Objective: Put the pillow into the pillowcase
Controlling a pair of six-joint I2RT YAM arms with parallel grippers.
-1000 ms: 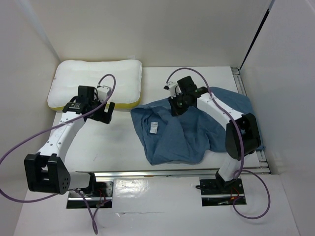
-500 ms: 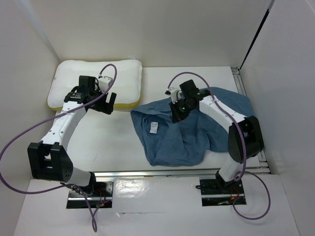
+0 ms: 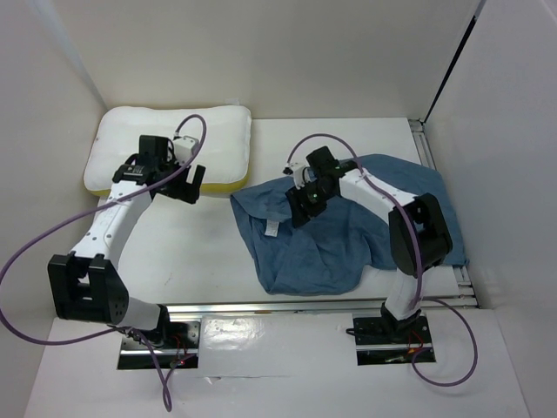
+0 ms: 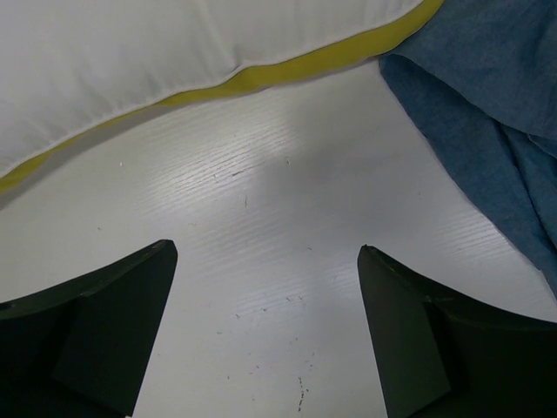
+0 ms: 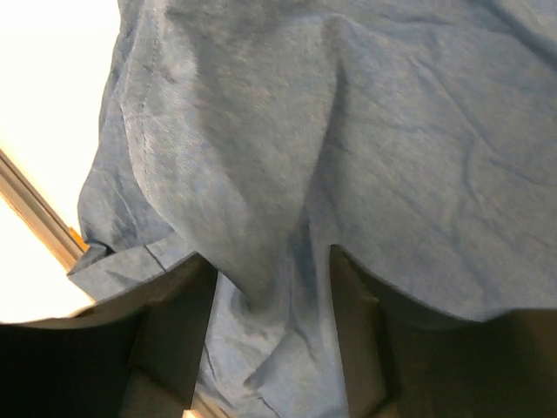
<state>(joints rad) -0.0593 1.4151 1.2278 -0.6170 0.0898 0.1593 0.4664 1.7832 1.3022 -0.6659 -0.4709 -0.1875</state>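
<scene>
The white bench (image 3: 200,252) is the biggest thing, with white walls around it.

The pillowcase (image 3: 322,248) is blue and very wrinkled. It lies flat on the right half of the bench and goes out to the right edge. Its left corner is just beside the pillow.

The pillow (image 3: 222,139) is white and puffy. It sits in the far left corner of the bench. A yellow band (image 4: 287,70) runs along its near edge. The pillow is fully outside the pillowcase.

The left arm (image 3: 113,226) goes up from the near left edge toward the pillow. The right arm (image 3: 383,196) bends over the pillowcase and points left.

The left gripper (image 3: 192,184) is over bare bench, right by the near edge of the pillow. Its two fingers are wide apart and nothing is between them.

The right gripper (image 5: 270,257) is down on the far left part of the pillowcase. Its fingers are apart too, and a soft fold of blue cloth runs through the gap between them.

A little white label (image 3: 271,228) is on the left part of the pillowcase.
</scene>
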